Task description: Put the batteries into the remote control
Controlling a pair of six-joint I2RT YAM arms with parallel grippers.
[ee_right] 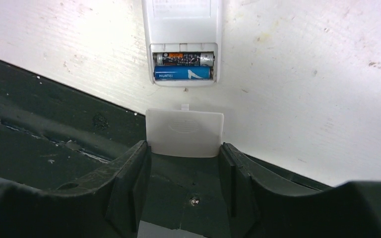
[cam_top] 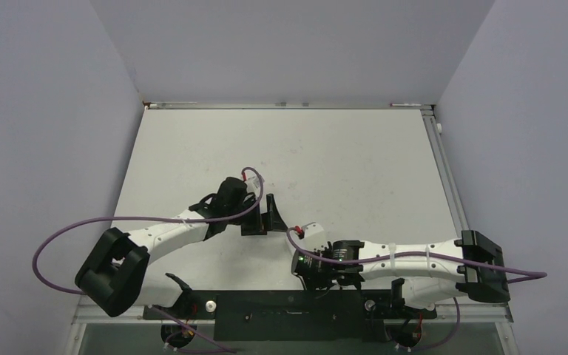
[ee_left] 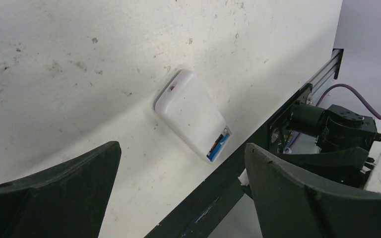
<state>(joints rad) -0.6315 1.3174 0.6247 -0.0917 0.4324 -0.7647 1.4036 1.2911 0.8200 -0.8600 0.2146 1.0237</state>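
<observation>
The white remote control (ee_right: pixel 182 29) lies back-up on the table with its end compartment open. Two batteries lie side by side in it, the dark one (ee_right: pixel 183 59) above the blue one (ee_right: pixel 182 73). My right gripper (ee_right: pixel 184 148) is shut on a small white square cover (ee_right: pixel 184 133), held just short of the open compartment. In the left wrist view the remote (ee_left: pixel 191 111) lies ahead with the blue battery (ee_left: pixel 219 145) showing at its end. My left gripper (ee_left: pixel 182 146) is open and empty, apart from the remote. In the top view the remote (cam_top: pixel 312 230) sits between the left gripper (cam_top: pixel 274 214) and the right gripper (cam_top: pixel 301 250).
A black rail (ee_right: pixel 44 134) runs along the table's near edge, right under my right gripper and close to the remote; it also shows in the left wrist view (ee_left: pixel 218 193). The white table (cam_top: pixel 303 155) stretches away behind both arms.
</observation>
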